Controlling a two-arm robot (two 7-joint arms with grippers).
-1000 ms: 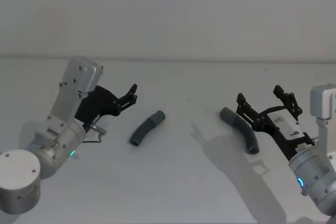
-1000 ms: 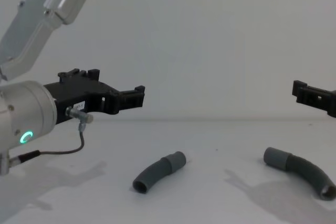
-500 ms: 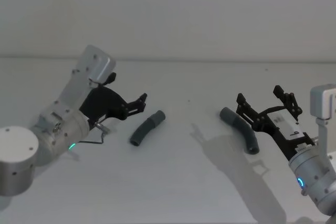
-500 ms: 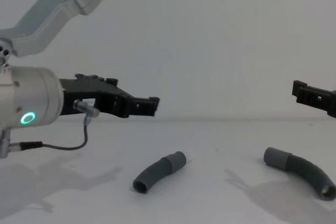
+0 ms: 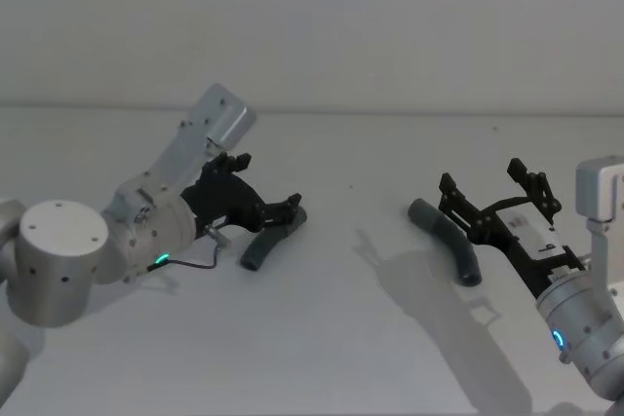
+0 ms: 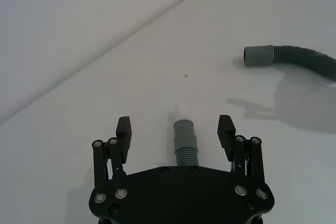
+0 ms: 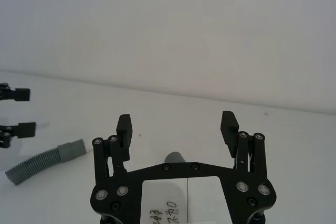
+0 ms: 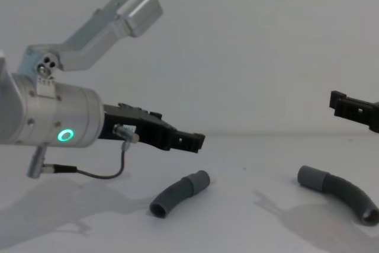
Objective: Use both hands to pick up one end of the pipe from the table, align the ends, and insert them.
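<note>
A plain white table [image 5: 341,348] with two robot arms reaching in from either side. At the far left, a silver arm with a glowing green ring carries the left gripper [image 5: 287,213], black, its two fingers spread wide and holding nothing. It hangs tilted down, a little above the table. Just under its fingertips lies the left hose piece [image 8: 176,194], short, curved, dark grey and ribbed, flat on the table. From the left wrist camera the smooth grey cuff [image 6: 185,134] of this piece sits in the gap between the two fingers, with clear space on both sides; from the chest camera the fingers are above it and not touching. The open ribbed end of the piece points back past the gripper, towards the robot. Well beyond the left gripper's fingertips, across bare table, lies the right hose piece [image 5: 449,238], also curved and flat on the table, its cuff turned towards the left piece. The right gripper [image 5: 483,176] hovers over this piece, fingers wide apart, gripping nothing; the piece's cuff end peeks out from beneath the gripper's body, below the gap between its fingers.
</note>
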